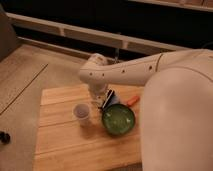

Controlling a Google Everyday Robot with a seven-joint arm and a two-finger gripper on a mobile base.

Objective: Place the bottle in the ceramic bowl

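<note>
My gripper (98,96) hangs down from the white arm's wrist over the back of the wooden table (60,145). It stands between the cup and the bowl and is fully shut, with no bottle to be seen in it. The green ceramic bowl (118,119) sits on the table a little right of and in front of the gripper, with nothing in it.
A squat translucent white cup (81,113) stands left of the bowl. A dark blue packet (109,98) and an orange thing (132,100) lie behind the bowl. The robot's large white body (175,115) fills the right side. Floor lies to the left of the table.
</note>
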